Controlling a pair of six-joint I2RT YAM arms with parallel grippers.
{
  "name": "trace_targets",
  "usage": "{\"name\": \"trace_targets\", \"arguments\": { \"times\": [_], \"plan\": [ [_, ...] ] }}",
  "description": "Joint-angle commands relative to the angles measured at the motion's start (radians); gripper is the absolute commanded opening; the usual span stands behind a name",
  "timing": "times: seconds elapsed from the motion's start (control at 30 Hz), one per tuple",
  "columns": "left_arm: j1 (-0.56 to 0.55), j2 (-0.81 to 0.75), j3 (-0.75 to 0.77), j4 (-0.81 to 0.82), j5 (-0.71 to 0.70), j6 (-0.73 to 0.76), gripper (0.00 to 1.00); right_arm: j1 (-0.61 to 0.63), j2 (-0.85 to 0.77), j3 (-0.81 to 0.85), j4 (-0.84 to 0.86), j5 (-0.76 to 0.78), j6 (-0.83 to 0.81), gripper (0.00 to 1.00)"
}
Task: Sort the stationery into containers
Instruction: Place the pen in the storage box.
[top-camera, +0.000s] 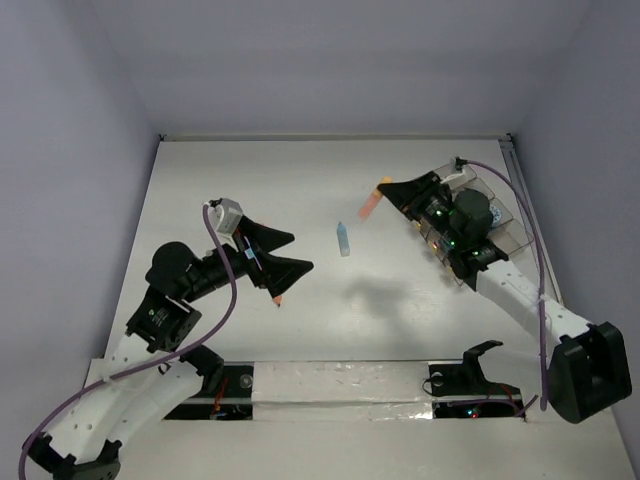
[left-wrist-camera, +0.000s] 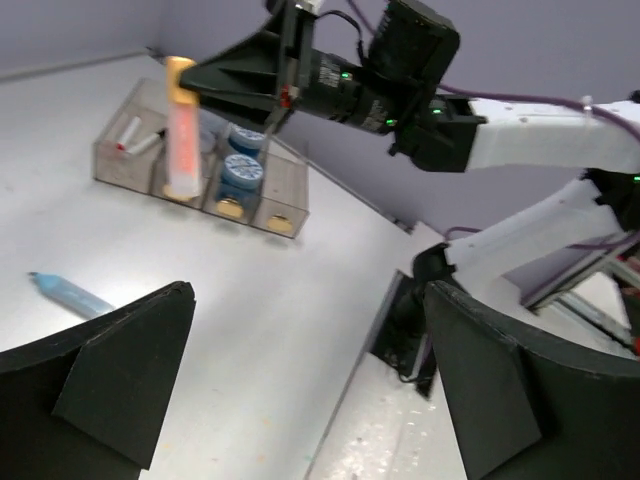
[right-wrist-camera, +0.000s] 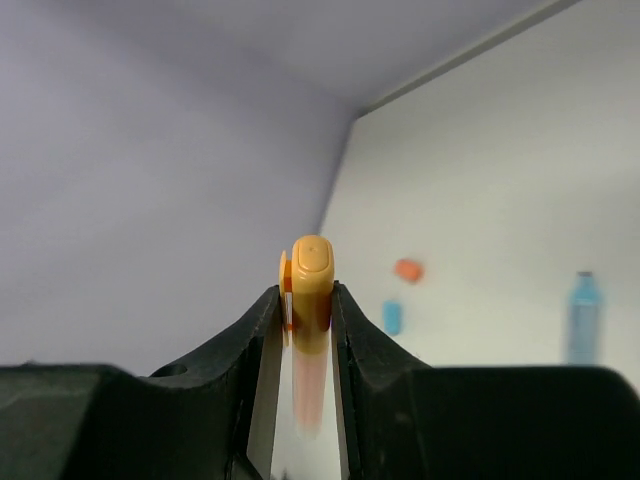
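walls (top-camera: 330, 60): pale lilac | table (top-camera: 300, 180): white, perhaps slightly glossy

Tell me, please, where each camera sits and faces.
Top external: overhead behind the bases, looking down at the white table; both arms show.
Left wrist: on the open left gripper, fingers showing, facing the clear compartmented plastic tray.
Right wrist: looks along the right gripper, shut on an orange marker-like stick.
All three share that stick.

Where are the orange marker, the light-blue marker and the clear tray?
orange marker (left-wrist-camera: 182, 140), left wrist view, middle of its barrel.
light-blue marker (top-camera: 343, 240), top external view, middle of its body.
clear tray (left-wrist-camera: 112, 165), left wrist view, wall at its left end.
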Motion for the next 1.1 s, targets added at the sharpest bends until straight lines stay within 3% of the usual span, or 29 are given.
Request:
{"name": "trace_targets", "arguments": {
  "times": [0.0, 0.23, 0.43, 0.63, 1.07],
  "plan": [
    [0.000, -0.029, 0.044, -0.116, -0.095, 0.162, 0.99, -0.107, -0.106, -0.034, -0.143, 0.060, -0.063, 0.00],
    [-0.041, -0.093, -0.010, -0.186, -0.254, 0.236, 0.99, -0.375, -0.343, -0.073, -0.616, 0.278, -0.227, 0.00],
    [-0.107, -0.163, -0.016, -0.258, -0.431, 0.253, 0.99, -0.532, -0.367, -0.061, -0.831, 0.480, -0.350, 0.00],
    [-0.137, -0.187, -0.018, -0.271, -0.472, 0.249, 0.99, -0.658, -0.311, -0.039, -0.849, 0.520, -0.396, 0.00],
    [-0.147, -0.198, -0.019, -0.274, -0.491, 0.247, 0.99, -0.742, -0.128, -0.041, -0.741, 0.415, -0.413, 0.00]
  ]
}}
